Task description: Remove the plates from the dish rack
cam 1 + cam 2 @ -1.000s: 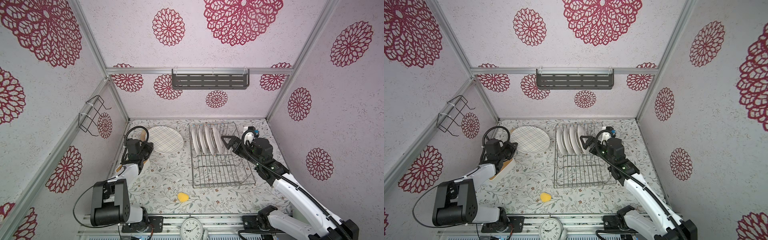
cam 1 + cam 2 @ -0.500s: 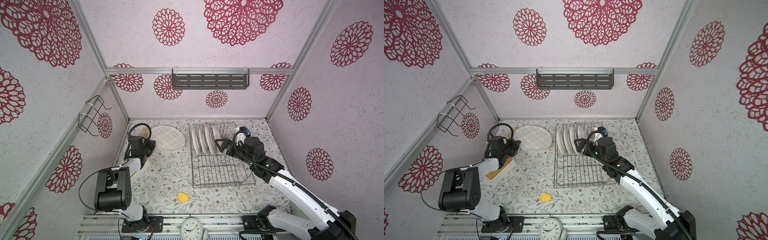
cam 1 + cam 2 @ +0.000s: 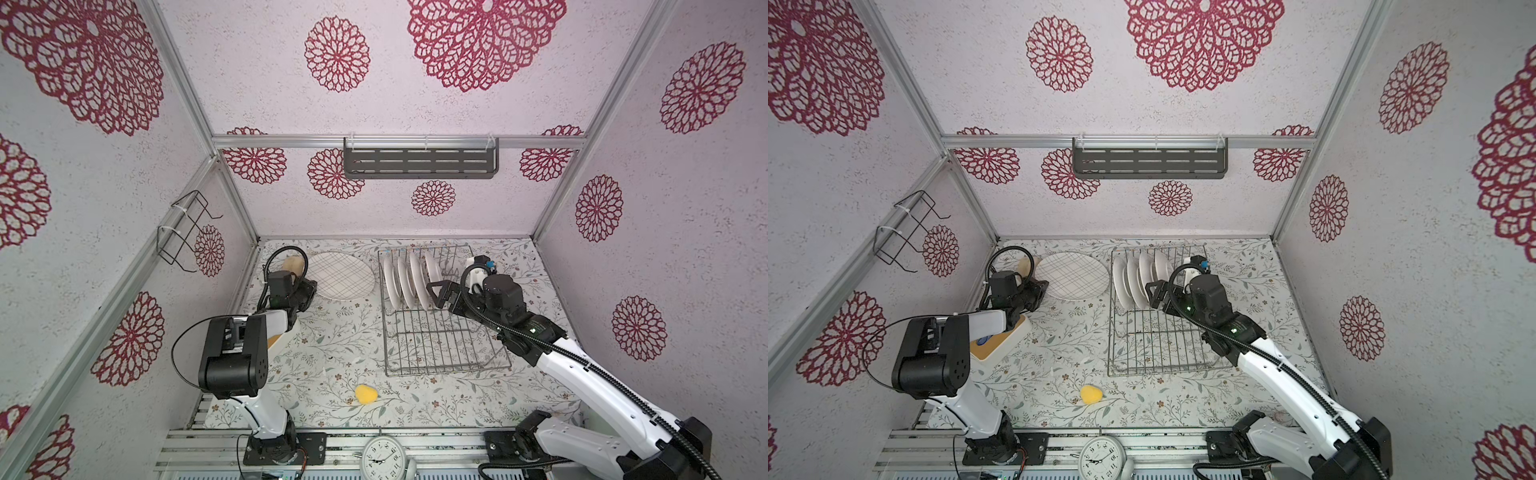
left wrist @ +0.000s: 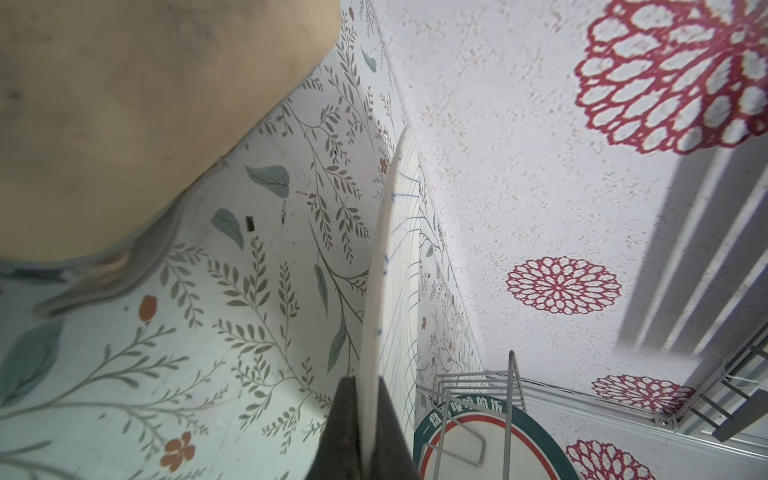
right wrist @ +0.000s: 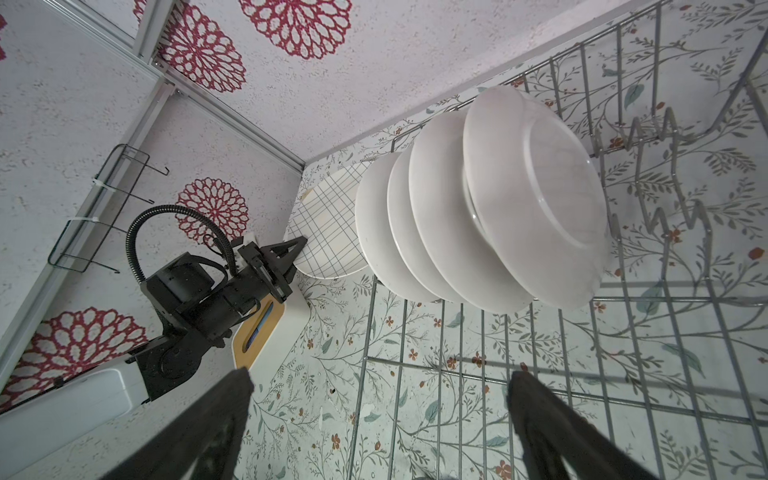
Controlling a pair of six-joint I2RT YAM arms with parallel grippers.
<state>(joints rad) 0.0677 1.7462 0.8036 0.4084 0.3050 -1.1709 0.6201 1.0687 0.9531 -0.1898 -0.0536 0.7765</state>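
Floral tabletop (image 3: 332, 365): left gripper (image 3: 311, 289) clamped grid plate (image 3: 341, 275); right gripper (image 3: 434, 294) gaped; you needed it squarely straddling nearest racked plate (image 3: 433, 268).

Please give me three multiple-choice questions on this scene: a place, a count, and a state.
1. Where is the grid-lined plate? A) in the dish rack B) left of it in both top views C) in the right gripper
2. How many plates stand in the rack? A) two B) four C) six
3. The right gripper's jaws are: A) open B) shut on a plate C) shut empty
Answers: B, it is beside the rack; B, four white discs show; A, a wide gap shows between them.
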